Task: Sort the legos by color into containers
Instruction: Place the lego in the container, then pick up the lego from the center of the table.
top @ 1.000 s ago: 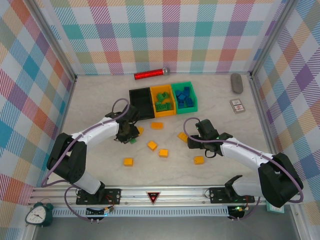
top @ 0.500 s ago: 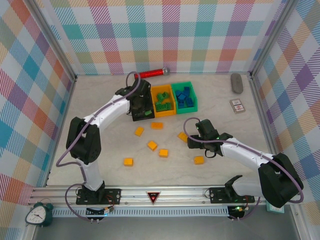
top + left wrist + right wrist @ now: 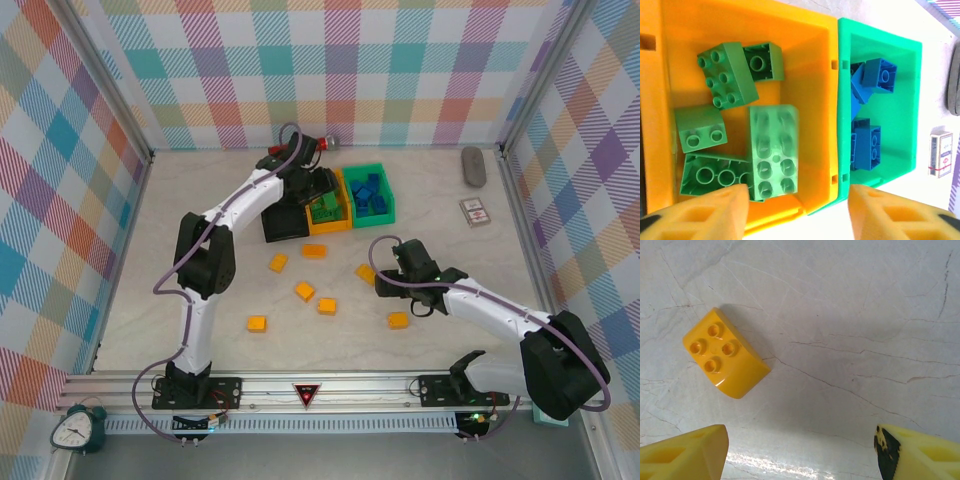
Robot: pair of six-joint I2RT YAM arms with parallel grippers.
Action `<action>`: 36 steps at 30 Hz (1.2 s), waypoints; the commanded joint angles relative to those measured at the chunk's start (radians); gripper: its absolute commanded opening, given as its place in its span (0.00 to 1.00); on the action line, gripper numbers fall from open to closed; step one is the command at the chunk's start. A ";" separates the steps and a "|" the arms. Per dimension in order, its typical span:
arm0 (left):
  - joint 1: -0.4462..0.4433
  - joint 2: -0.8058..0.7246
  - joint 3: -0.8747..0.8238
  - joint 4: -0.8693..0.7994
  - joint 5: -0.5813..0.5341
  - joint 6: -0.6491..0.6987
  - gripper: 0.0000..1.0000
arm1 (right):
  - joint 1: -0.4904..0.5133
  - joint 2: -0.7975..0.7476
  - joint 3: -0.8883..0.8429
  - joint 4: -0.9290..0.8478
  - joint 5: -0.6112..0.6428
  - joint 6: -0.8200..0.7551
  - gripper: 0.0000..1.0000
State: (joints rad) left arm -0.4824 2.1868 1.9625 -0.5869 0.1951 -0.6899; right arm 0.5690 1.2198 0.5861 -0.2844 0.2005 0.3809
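Over the marbled table (image 3: 450, 225), the left claw (image 3: 797, 210) gapes empty above green bricks (image 3: 727, 75) in the orange bin (image 3: 810, 75); the right claw (image 3: 800, 450) stands wide over a yellow brick (image 3: 725, 355).

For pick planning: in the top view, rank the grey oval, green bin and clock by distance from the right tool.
From the right tool:
1. Green bin, just behind it.
2. Grey oval, back right corner.
3. Clock, near left, off the table.

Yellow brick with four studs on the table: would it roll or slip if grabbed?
The yellow brick looks glossy and hard: probably stiff but slippery. Sitting flat, studs up, it seems unlikely to roll; its rounded side may slip.
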 commanded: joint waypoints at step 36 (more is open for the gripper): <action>-0.056 -1.031 -1.208 0.126 -0.285 0.060 0.69 | 0.000 0.484 0.390 -0.128 -0.121 -0.152 0.75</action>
State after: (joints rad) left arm -0.5373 1.1824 0.7795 -0.4431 -0.0544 -0.6132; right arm 0.5690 1.6752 0.9535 -0.3695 0.0849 0.2600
